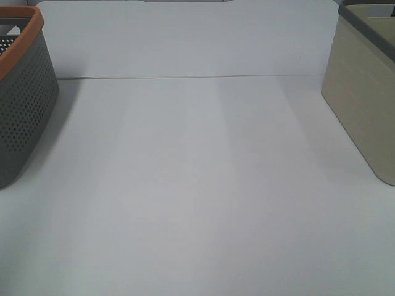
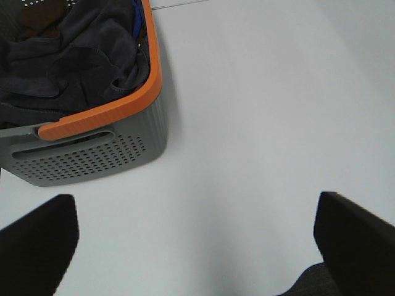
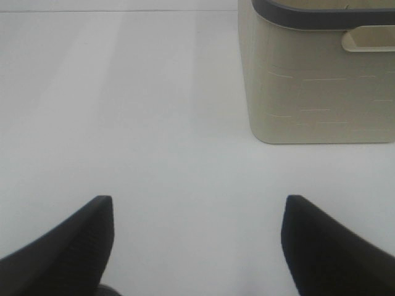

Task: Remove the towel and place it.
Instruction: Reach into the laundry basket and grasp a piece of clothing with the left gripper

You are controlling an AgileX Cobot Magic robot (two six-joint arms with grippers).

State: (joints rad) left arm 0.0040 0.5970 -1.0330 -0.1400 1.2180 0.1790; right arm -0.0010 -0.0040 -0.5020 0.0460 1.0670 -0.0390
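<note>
The left jaws and right jaws gaped wide, empty; the towel (image 2: 74, 55) lay bunched in the orange-rimmed basket (image 2: 92, 157), far left.

The left end effector (image 2: 196, 206) and right end effector (image 3: 199, 202) each show two smooth matte-black fingers (image 2: 355, 243), broad-based and tapering to blunt tips.
</note>
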